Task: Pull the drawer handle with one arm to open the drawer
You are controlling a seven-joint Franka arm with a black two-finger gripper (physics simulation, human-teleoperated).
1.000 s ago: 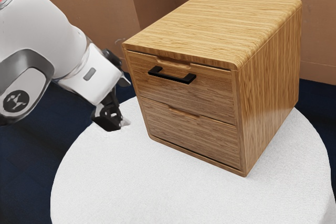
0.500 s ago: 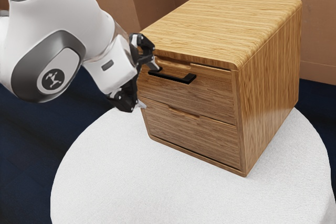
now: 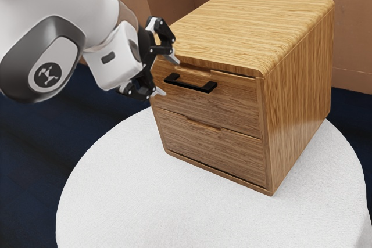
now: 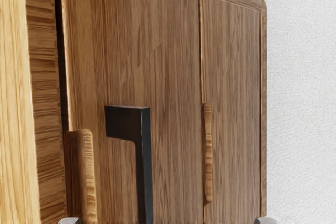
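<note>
Judging from its look, the black bar handle (image 3: 190, 84) is stiff and thin, smooth enough to slip through the pads if pinched lightly, and it will not bend or break under a firm squeeze. It is the top drawer (image 3: 224, 108) behind it that carries the weight. That drawer is a solid wooden front which should slide straight out rather than swing. Its face sits level with the lower drawer (image 3: 215, 143), so it reads as not yet opened. The handle is mounted high on that front, towards the exterior view's left, in the wooden cabinet (image 3: 250, 27) on the round white table (image 3: 145, 201). The bar's long axis runs level across the drawer face, from the exterior view's left to its right. Short legs at the ends hold it off the wood, leaving a gap behind for a finger. The best hold is probably mid-bar, one finger over and one under, since a grip near an end could twist the drawer in its runners. The pull should then go square out from the face, towards the exterior view's lower left. The gripper (image 3: 164, 74) hangs wide open at the bar's left end, one finger above the other, holding nothing. From the wrist, the handle (image 4: 143, 171) runs towards the hand between the spread tips.
</note>
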